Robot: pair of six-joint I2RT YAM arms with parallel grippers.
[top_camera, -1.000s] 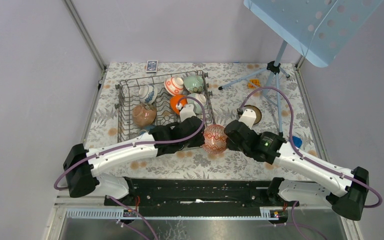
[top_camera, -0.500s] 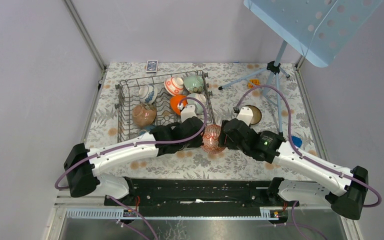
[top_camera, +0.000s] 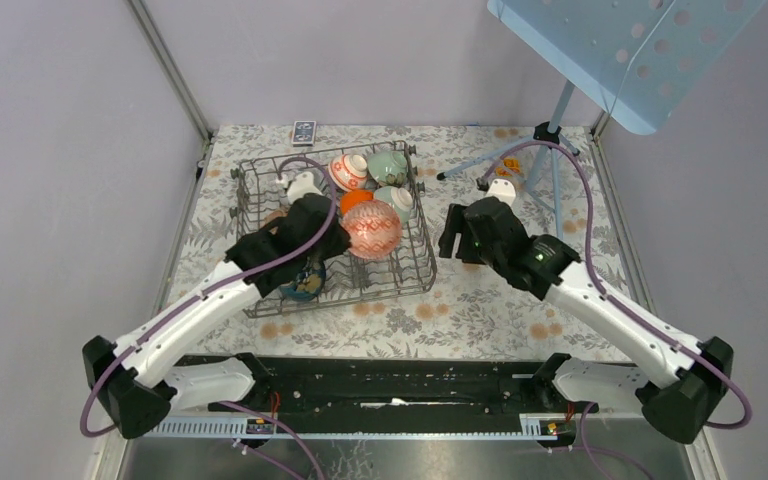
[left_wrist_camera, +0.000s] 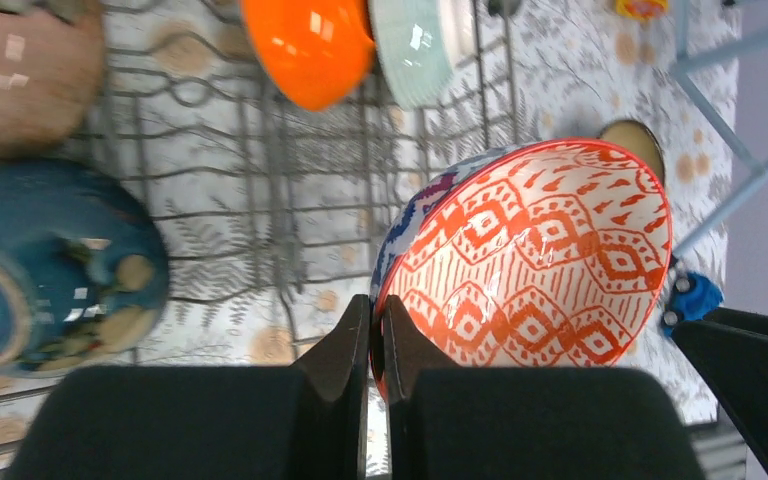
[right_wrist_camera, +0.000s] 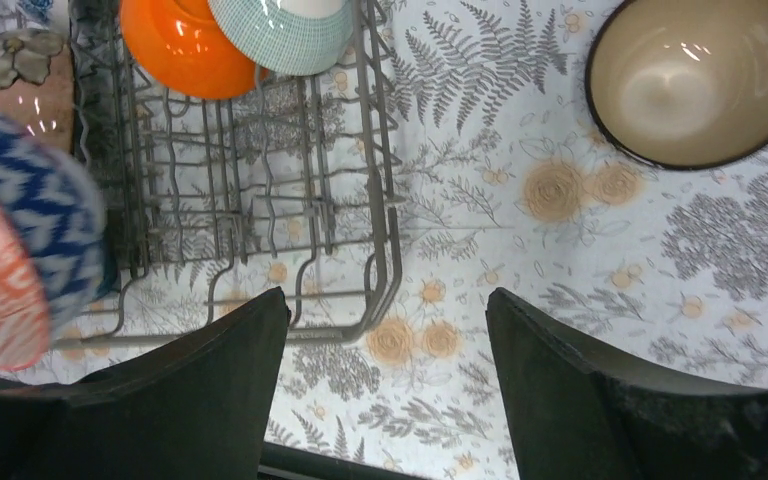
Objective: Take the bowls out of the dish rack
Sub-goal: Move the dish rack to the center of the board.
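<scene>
Left gripper [left_wrist_camera: 377,312] pinches red-patterned bowl [left_wrist_camera: 540,260] — over dish rack [top_camera: 390,280].

The left arm [top_camera: 195,310] stretches forward and inward from its base. The left gripper [left_wrist_camera: 375,305] has its fingers almost together, pinching the rim of an orange patterned bowl [left_wrist_camera: 540,260] that lies to the fingers' right. The right arm [top_camera: 610,310] also reaches forward and inward, and the right gripper [right_wrist_camera: 388,300] points slantwise down to the left with its fingers spread wide.
</scene>
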